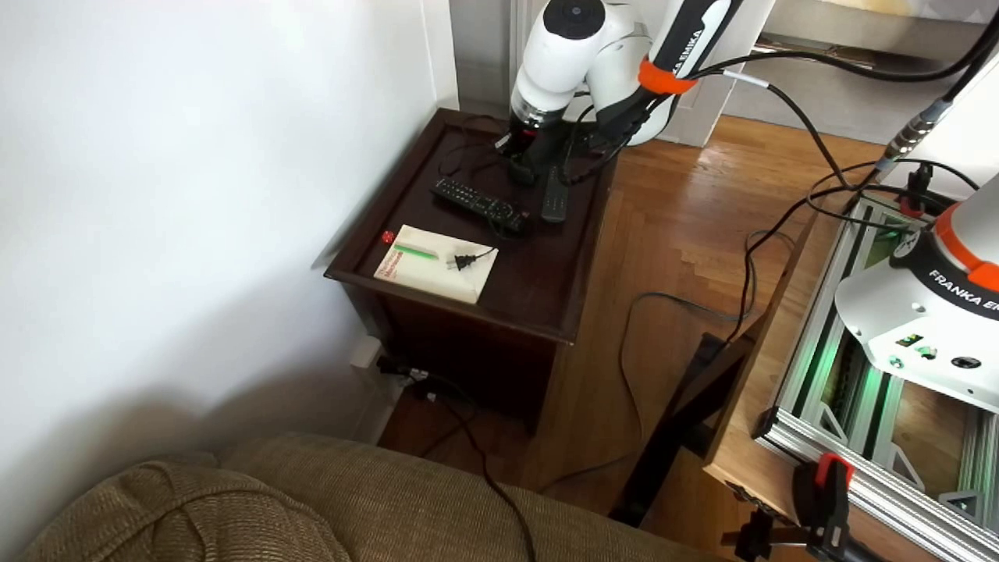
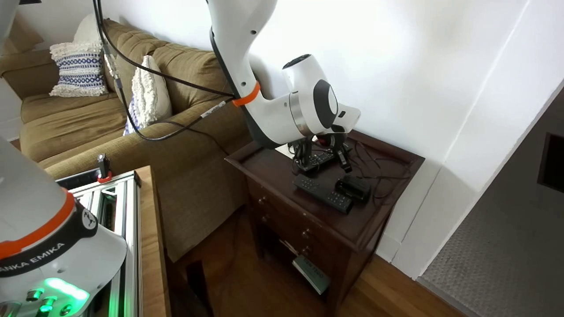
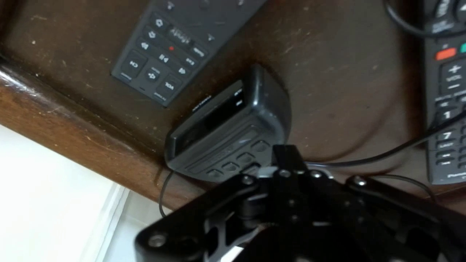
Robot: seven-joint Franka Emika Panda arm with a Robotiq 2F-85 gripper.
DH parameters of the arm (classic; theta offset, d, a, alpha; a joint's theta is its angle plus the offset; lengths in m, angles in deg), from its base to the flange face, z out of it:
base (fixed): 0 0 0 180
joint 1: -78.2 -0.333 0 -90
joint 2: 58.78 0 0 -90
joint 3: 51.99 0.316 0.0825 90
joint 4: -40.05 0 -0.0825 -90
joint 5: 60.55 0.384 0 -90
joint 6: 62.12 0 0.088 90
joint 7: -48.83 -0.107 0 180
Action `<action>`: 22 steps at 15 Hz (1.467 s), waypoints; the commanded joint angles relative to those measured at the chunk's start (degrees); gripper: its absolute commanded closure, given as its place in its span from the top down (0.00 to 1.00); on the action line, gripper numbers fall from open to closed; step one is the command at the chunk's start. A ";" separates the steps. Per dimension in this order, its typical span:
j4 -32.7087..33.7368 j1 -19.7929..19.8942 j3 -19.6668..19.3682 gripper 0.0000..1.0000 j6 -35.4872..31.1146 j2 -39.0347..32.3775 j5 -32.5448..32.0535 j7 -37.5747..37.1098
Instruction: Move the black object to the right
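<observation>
A slim dark remote (image 1: 555,195), a narrow bar, lies on the dark wooden side table (image 1: 538,300). It also shows in an exterior view (image 2: 324,193) and at the top of the wrist view (image 3: 164,54). A small black clock-like device (image 2: 354,188) sits beside its end; in the wrist view (image 3: 229,134) its display and buttons show. I cannot tell for sure which of these is the black object. My gripper (image 2: 346,166) is over the table, by the device. In the wrist view (image 3: 287,156) its fingers are together, empty, overlapping the device's edge; contact cannot be told.
A longer remote with many buttons (image 1: 480,204) lies near the wall and shows at the right of the wrist view (image 3: 449,109). A white book (image 1: 437,269) with a green item and a plug is at the table's end. Thin black cables cross the tabletop. The table has a raised rim.
</observation>
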 commanded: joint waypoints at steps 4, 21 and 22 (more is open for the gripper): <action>-6.32 3.45 7.88 0.27 9.89 11.06 2.34 3.90; -11.05 13.01 21.02 1.00 38.84 33.38 35.72 37.65; -10.84 13.22 21.12 1.00 42.04 34.32 36.13 38.39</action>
